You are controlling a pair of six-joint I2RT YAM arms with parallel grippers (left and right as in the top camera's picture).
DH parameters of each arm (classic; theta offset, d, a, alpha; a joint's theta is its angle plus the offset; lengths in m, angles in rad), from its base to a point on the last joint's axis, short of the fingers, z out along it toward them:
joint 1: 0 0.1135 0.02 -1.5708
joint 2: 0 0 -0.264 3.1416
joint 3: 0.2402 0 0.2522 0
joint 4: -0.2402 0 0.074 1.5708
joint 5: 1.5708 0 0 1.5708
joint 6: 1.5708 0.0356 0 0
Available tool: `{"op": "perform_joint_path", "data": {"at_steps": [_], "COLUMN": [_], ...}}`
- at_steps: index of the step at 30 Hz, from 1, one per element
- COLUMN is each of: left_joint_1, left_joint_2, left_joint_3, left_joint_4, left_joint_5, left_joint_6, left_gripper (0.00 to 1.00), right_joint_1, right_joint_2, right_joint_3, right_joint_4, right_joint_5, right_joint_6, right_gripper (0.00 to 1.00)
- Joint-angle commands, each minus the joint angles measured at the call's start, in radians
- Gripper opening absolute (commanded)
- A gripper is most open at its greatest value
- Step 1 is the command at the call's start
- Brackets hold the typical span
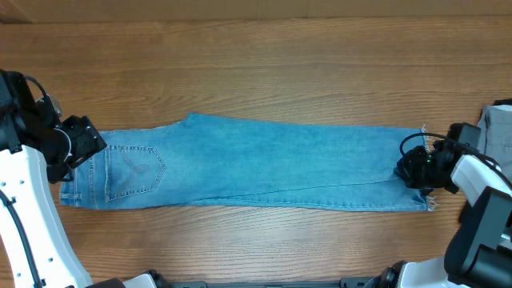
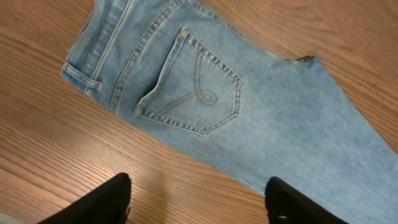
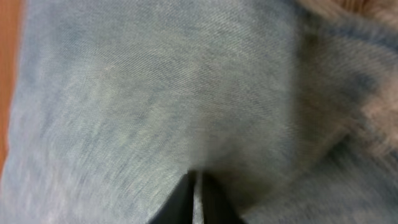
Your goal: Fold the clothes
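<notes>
The light blue jeans (image 1: 256, 164) lie flat across the table, folded lengthwise, waist and stitched back pocket (image 1: 138, 166) at the left, frayed hems (image 1: 428, 204) at the right. My left gripper (image 1: 70, 152) hovers at the waistband end, jaws open and empty; in the left wrist view the fingers (image 2: 196, 199) frame bare wood below the pocket (image 2: 193, 87). My right gripper (image 1: 412, 170) is down on the hem end, jaws pinched shut on the denim (image 3: 186, 93), with a thin strip of cloth between the fingertips (image 3: 196, 193).
A plain grey garment (image 1: 498, 132) lies at the right table edge, just behind my right arm. The wooden table (image 1: 256, 64) extends behind and in front of the jeans.
</notes>
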Motion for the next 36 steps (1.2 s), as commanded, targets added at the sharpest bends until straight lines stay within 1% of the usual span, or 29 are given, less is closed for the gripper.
{"op": "perform_joint_path", "data": {"at_steps": [1, 2, 3, 4, 6, 9, 10, 12, 13, 19, 24, 26, 29, 31, 33, 35, 36], "left_joint_1": [0.0, 0.002, 0.006, 0.014, 0.047, 0.13, 0.161, 0.225, 0.257, 0.401, 0.426, 0.425, 0.425, 0.425, 0.425, 0.425, 0.425], "left_joint_2": [-0.003, -0.003, -0.003, -0.003, -0.003, -0.002, -0.002, -0.002, -0.002, 0.012, 0.065, 0.09, 0.13, 0.158, 0.178, 0.199, 0.206], "left_joint_3": [-0.039, -0.055, -0.076, -0.101, -0.168, -0.286, -0.325, -0.403, -0.442, -0.663, -0.769, -0.781, -0.793, -0.804, -0.811, -0.812, -0.811], "left_joint_4": [0.008, 0.011, 0.018, 0.027, 0.056, 0.132, 0.16, 0.216, 0.249, 0.509, 0.723, 0.763, 0.826, 0.884, 0.927, 0.946, 0.95], "left_joint_5": [-0.008, -0.038, -0.074, -0.112, -0.131, -0.128, -0.119, -0.082, -0.061, -0.032, 0.025, 0.05, 0.058, 0.112, 0.127, 0.127, 0.133], "left_joint_6": [0.009, 0.008, -0.002, -0.031, -0.072, -0.117, -0.126, -0.138, -0.138, -0.138, -0.128, -0.114, -0.094, -0.081, -0.069, -0.066, -0.066], "left_gripper": [0.78, 0.8, 0.93, 0.99, 1.0, 1.0, 0.99, 0.84, 0.78, 0.76, 0.7, 0.65, 0.63, 0.62, 0.61, 0.58, 0.54], "right_joint_1": [-0.002, -0.002, -0.002, -0.002, -0.002, -0.002, -0.002, -0.002, -0.002, -0.002, -0.002, -0.002, -0.002, -0.002, -0.002, -0.002, -0.002], "right_joint_2": [-0.066, -0.088, -0.108, -0.128, -0.172, -0.233, -0.249, -0.276, -0.285, -0.296, -0.296, -0.296, -0.296, -0.296, -0.296, -0.296, -0.296], "right_joint_3": [-0.002, 0.002, 0.003, 0.003, 0.003, 0.003, 0.003, 0.003, 0.003, 0.003, 0.003, 0.003, 0.003, 0.003, 0.003, 0.003, 0.003], "right_joint_4": [0.008, 0.007, 0.007, 0.006, -0.006, -0.039, -0.05, -0.082, -0.097, -0.153, -0.158, -0.159, -0.163, -0.163, -0.164, -0.171, -0.174], "right_joint_5": [-0.164, -0.209, -0.251, -0.285, -0.328, -0.349, -0.35, -0.349, -0.349, -0.349, -0.349, -0.349, -0.349, -0.349, -0.349, -0.349, -0.349], "right_joint_6": [-0.153, -0.159, -0.17, -0.172, -0.172, -0.171, -0.168, -0.169, -0.169, -0.172, -0.172, -0.172, -0.172, -0.172, -0.172, -0.172, -0.173], "right_gripper": [0.2, 0.25, 0.29, 0.32, 0.36, 0.39, 0.4, 0.4, 0.4, 0.4, 0.4, 0.4, 0.4, 0.4, 0.39, 0.4, 0.4]}}
